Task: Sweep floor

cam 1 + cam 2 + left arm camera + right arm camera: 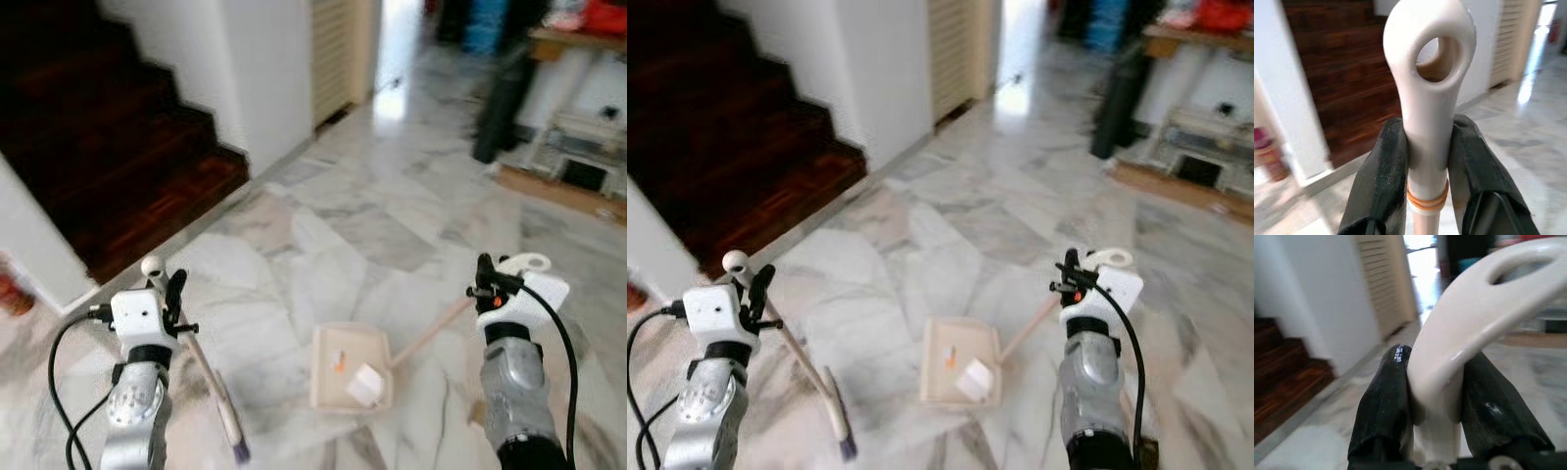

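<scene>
My left gripper (pixel 1427 147) is shut on the cream handle of a broom (pixel 211 377), just below its hanging loop; the stick slants down to a bristle head on the marble floor. My right gripper (pixel 1435 377) is shut on the curved white handle of a dustpan (pixel 350 367). The cream pan lies flat on the floor between my arms, holding a white scrap of paper (pixel 365 383) and a small orange bit (pixel 339 362). Its long stick rises to the right gripper (pixel 487 284).
A dark wooden staircase (pixel 108 147) rises at the left beside a white wall. A louvred door (pixel 331 54) stands behind it. At the far right are a low shelf (pixel 578 162) and a dark upright object (pixel 500 108). Marble floor stretches ahead.
</scene>
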`<state>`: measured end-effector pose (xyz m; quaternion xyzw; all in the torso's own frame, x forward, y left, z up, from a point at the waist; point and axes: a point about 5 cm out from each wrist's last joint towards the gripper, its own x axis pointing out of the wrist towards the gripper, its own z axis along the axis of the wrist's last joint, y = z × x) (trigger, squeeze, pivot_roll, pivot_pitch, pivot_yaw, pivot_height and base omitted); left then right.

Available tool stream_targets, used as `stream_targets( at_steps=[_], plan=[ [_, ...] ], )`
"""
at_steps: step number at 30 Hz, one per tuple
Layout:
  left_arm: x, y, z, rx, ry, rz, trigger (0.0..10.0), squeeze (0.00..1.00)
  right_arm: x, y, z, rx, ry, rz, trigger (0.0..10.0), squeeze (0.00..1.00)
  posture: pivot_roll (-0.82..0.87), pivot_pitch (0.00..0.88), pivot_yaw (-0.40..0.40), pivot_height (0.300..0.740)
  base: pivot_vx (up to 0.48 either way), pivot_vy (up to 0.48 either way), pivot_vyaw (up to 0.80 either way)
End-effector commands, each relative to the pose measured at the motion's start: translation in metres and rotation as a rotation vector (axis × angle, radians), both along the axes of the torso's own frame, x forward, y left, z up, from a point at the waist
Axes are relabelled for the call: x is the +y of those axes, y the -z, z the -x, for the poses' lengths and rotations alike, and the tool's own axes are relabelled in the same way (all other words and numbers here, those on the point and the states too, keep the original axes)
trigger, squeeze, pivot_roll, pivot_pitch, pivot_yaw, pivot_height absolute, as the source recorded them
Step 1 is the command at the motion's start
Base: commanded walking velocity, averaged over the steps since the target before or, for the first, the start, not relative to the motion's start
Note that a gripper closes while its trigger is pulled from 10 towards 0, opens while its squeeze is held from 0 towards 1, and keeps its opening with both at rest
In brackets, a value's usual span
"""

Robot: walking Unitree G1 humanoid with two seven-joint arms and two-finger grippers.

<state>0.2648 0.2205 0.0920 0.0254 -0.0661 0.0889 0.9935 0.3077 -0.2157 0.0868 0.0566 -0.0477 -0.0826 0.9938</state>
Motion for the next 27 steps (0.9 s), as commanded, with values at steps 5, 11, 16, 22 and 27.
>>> stream_targets(
  at_steps=[5,11,16,22,27],
  plan=[
    [-0.0014,-0.0225,-0.0013,-0.083,0.019,-0.047,10.0,0.00,0.0007,-0.0095,-0.0011,-0.039,-0.016,-0.022,10.0,0.00,-0.01,0.000,0.021,0.740,0.000,0.000,0.79],
    [-0.0002,-0.0218,-0.0001,-0.072,0.006,-0.055,10.0,0.00,0.0012,-0.0085,0.0020,-0.039,-0.012,-0.015,10.0,0.00,-0.02,0.000,0.045,0.740,0.000,0.000,0.79],
    [-0.0025,-0.0227,-0.0014,-0.069,0.024,-0.068,10.0,0.00,0.0015,-0.0080,0.0034,-0.039,-0.016,-0.019,10.0,0.00,-0.03,0.000,0.048,0.740,0.000,0.000,0.79],
    [-0.0064,-0.0183,0.0027,-0.057,0.025,-0.052,10.0,0.00,0.0003,-0.0069,0.0062,-0.031,-0.022,-0.012,10.0,0.00,-0.03,0.000,0.040,0.740,0.000,0.000,0.79],
    [-0.0090,-0.0157,0.0049,-0.049,0.024,-0.046,10.0,0.00,0.0037,-0.0056,0.0060,-0.023,-0.038,-0.012,10.0,0.00,-0.02,0.000,0.033,0.740,0.000,0.000,0.79]
  ],
)
